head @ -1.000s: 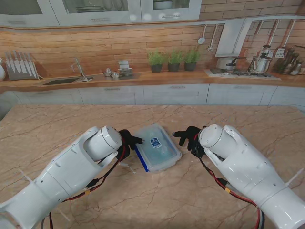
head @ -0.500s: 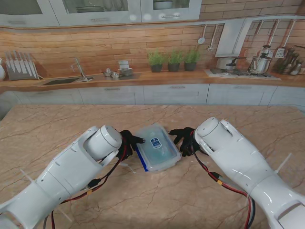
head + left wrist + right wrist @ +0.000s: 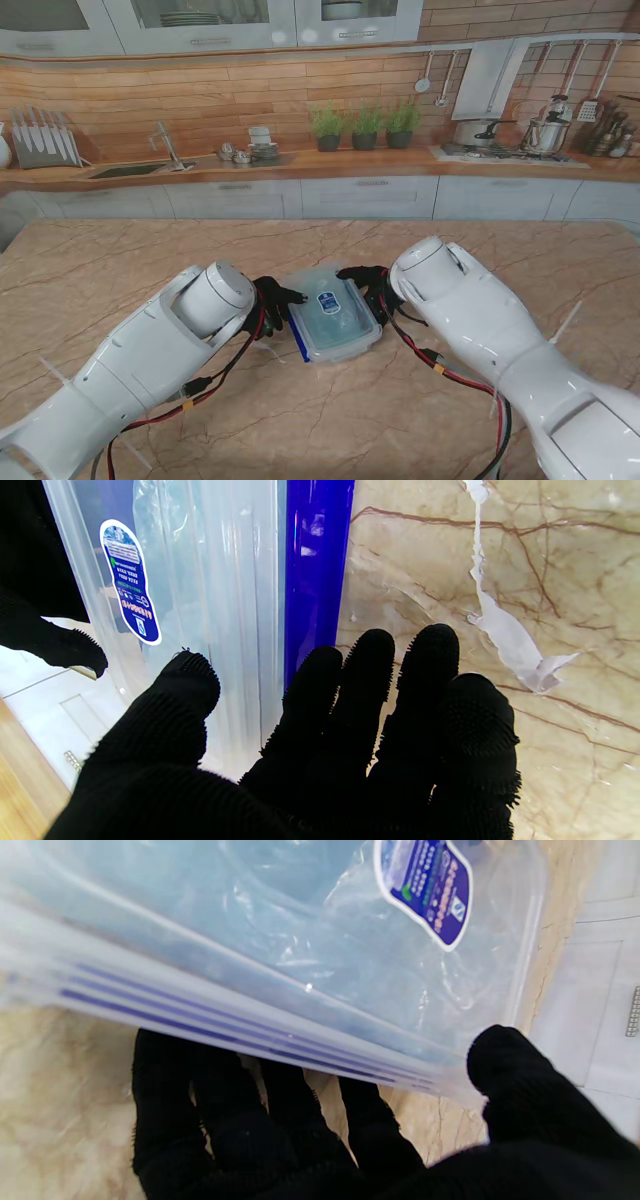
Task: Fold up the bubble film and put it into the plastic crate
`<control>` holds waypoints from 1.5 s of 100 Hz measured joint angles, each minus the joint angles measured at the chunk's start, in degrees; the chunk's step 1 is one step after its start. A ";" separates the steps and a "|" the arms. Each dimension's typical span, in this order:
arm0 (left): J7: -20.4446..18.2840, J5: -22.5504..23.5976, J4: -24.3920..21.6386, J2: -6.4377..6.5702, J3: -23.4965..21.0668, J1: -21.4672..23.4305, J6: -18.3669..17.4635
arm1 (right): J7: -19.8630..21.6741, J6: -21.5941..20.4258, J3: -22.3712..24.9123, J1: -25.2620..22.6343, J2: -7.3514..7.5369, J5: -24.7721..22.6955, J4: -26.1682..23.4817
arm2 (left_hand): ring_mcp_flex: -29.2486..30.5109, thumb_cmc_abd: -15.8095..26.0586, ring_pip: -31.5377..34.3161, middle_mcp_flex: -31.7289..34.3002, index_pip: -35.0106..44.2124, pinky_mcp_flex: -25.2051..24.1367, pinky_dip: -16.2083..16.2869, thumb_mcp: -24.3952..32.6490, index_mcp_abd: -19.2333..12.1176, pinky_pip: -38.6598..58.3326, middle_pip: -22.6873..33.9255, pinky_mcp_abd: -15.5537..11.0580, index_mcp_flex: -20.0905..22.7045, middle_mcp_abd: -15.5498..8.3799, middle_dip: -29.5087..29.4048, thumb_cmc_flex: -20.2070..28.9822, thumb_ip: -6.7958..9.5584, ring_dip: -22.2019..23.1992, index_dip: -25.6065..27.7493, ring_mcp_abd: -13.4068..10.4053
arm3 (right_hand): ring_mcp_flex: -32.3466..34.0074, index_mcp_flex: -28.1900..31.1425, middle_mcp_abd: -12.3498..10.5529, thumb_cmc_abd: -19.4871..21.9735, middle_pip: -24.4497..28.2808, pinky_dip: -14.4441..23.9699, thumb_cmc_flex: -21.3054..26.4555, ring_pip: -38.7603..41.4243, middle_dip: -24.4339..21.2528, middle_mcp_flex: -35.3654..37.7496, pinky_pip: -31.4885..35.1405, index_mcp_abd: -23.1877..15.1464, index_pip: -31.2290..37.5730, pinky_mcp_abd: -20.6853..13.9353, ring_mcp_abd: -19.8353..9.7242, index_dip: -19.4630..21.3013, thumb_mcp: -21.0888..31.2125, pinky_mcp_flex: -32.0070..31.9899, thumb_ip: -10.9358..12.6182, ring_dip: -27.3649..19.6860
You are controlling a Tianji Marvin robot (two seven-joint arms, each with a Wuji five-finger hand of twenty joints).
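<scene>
A marble-patterned table top [image 3: 330,420] fills the near view, with a kitchen counter, sink and cabinets along the far wall. Nearest to me, 2 white arms rise from the bottom corners and converge on 1 clear plastic crate [image 3: 333,312] at the table's centre.

My left hand [image 3: 268,297] sits just beside the crate's left edge. Its wrist camera shows the hand [image 3: 320,740] with fingers spread and holding nothing, the tips close to the crate's blue clip [image 3: 315,575]; I cannot tell if they touch it.

My right hand [image 3: 368,286] is at the crate's right, far corner. From its wrist camera the 4 fingers [image 3: 260,1110] reach under the crate's rim [image 3: 280,1035] while the thumb rides over it, not yet gripping the edge.

The crate's long axis runs from near to far, its far end tilted slightly to the left. Through its clear lid I see pale, crinkled bubble film [image 3: 280,930] inside, and 1 blue label [image 3: 327,300] on top. The crate lies between the 2 hands, the right one the closer. I judge the film already stowed.
</scene>
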 measured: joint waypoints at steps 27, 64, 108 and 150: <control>0.08 -0.34 -0.03 0.02 -0.27 0.23 0.02 | -5.15 1.67 1.51 -1.23 -1.58 -0.75 -0.69 | 0.00 0.03 0.00 0.00 0.00 0.00 0.00 0.00 0.00 0.01 0.01 0.01 0.00 0.01 -0.09 0.00 0.00 0.00 0.00 0.00 | 0.77 -2.21 -1.44 -1.54 8.51 3.43 1.85 5.84 0.77 -4.27 4.66 -2.75 5.93 -0.03 -1.13 -4.15 -1.06 1.96 -0.77 4.92; -1.55 -0.57 -0.35 0.51 -0.21 0.22 -0.36 | -7.33 1.51 2.09 -3.53 -0.97 -7.33 -4.65 | 0.00 0.08 0.00 -0.02 0.00 -0.31 0.00 -0.32 -0.27 0.01 0.01 0.04 0.00 0.01 -0.56 0.00 0.04 0.00 0.00 0.00 | 2.97 -0.74 -1.78 -5.24 9.38 7.94 0.58 19.89 0.80 -5.54 13.23 -2.63 6.86 -3.11 -5.50 -6.15 -3.74 5.35 -1.12 11.69; -2.49 -1.46 -0.06 0.50 0.89 -0.55 -0.17 | -9.48 0.02 3.68 -5.39 -0.24 -9.66 -6.28 | -0.10 0.09 -0.12 -0.04 0.00 -1.00 0.00 -1.54 -1.37 0.01 0.01 0.11 0.00 0.01 -0.66 0.00 0.04 0.00 0.00 0.00 | 12.72 7.94 -1.77 -6.19 7.25 8.11 2.03 42.86 0.74 -4.30 15.36 0.16 6.88 -9.78 -9.25 -7.25 0.75 6.40 -0.87 17.15; -2.43 -1.77 0.39 0.32 1.04 -0.80 -0.60 | -4.35 -8.97 2.65 -7.77 3.98 -16.17 -11.14 | -0.55 0.72 -0.14 -0.05 0.00 -1.38 0.00 -3.04 -1.38 0.01 0.01 0.16 0.00 0.03 -0.74 1.02 0.04 0.00 0.00 0.02 | 13.87 30.40 4.54 -5.79 -4.57 5.42 2.97 41.39 -2.91 9.34 15.03 4.53 4.72 -9.74 -8.87 -3.23 2.51 5.80 -0.85 16.94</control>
